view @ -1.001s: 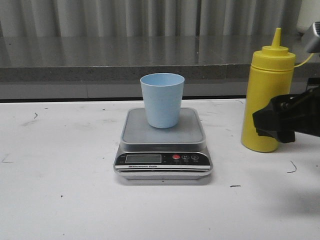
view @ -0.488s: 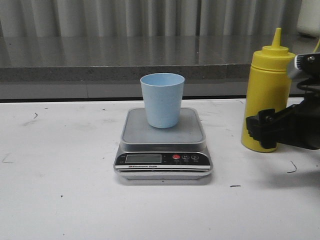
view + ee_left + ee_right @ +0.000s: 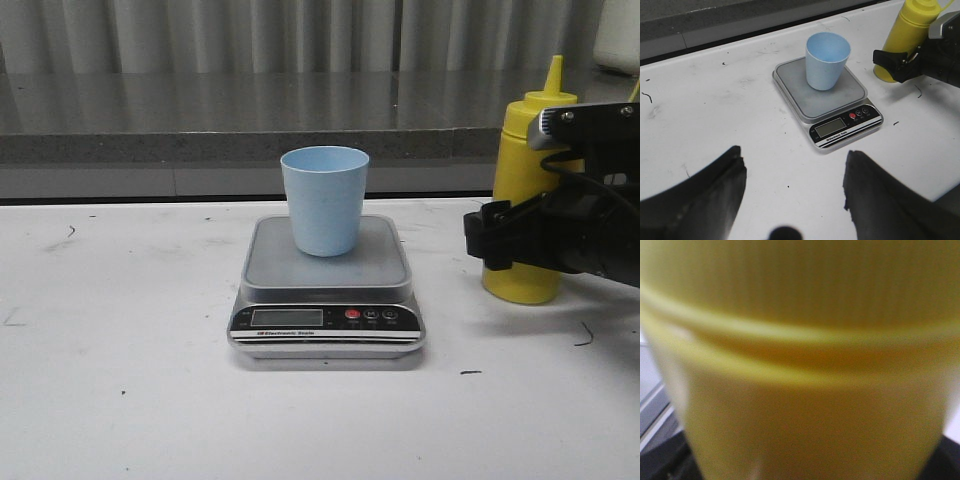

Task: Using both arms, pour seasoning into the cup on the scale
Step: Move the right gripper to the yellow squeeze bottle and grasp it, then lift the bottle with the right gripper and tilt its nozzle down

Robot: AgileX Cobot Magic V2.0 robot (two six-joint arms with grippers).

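Two arms, one busy. Front: cup [image 3: 324, 200] stands on scale [image 3: 327, 290], ready for weighed pouring; right gripper [image 3: 500, 238] reaches level around seasoning [image 3: 525, 190] standing upright on the table, grip unconfirmed. Left wrist: left gripper [image 3: 792, 182] hangs back above the table, jaws apart, empty. Right wrist: bottle fills view; jaw state unclear.

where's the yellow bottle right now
In the front view the bottle stands upright on the table's right side, to the right of the scale and cup, with the right gripper around its body.
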